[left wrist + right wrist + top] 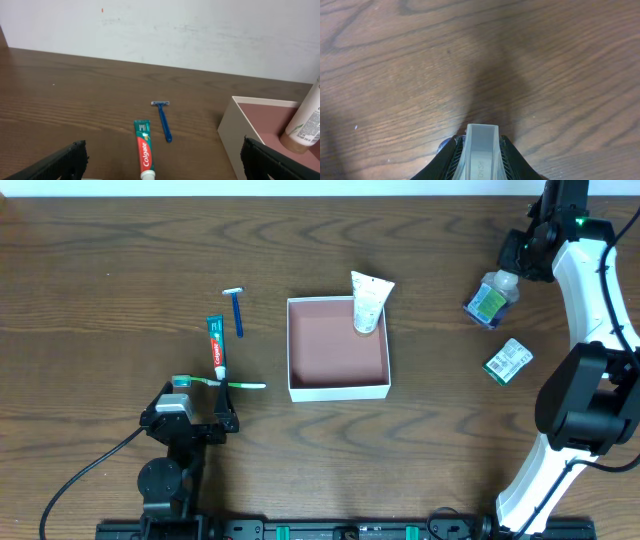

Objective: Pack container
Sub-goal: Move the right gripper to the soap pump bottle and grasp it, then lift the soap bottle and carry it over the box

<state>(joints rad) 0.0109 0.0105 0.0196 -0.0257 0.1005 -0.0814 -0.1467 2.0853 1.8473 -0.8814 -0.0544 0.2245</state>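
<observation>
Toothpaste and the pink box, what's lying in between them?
A blue razor lies on the wood between the toothpaste and the box, touching neither. The overhead view shows it, and the left wrist view too.

We are seeing soft, even light from above in every view. The table (120, 260) is showing only a faint sheen, while a broad dim shadow is lying across the wood ahead of the bottle (481, 150). Everything is looking sharp.
</observation>
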